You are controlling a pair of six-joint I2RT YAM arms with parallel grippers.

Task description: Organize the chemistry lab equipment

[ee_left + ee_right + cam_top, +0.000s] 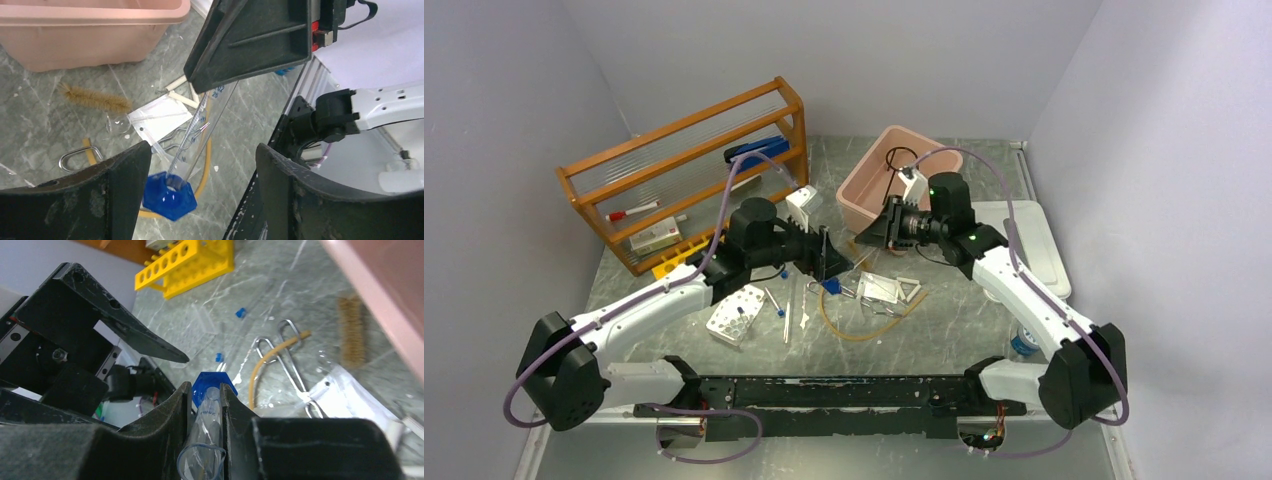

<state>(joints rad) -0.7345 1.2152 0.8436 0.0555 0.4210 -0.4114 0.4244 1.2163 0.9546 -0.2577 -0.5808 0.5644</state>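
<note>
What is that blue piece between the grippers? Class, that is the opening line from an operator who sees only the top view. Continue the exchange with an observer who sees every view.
Observer: It is the hexagonal base of a clear graduated cylinder, which the right gripper is shut on.
Operator: And the left gripper?
Observer: The left gripper is open, jaws wide on either side of that base.
Operator: Is anything hidden nearby?
Observer: A bristle brush lies beside the pink tub.
</note>
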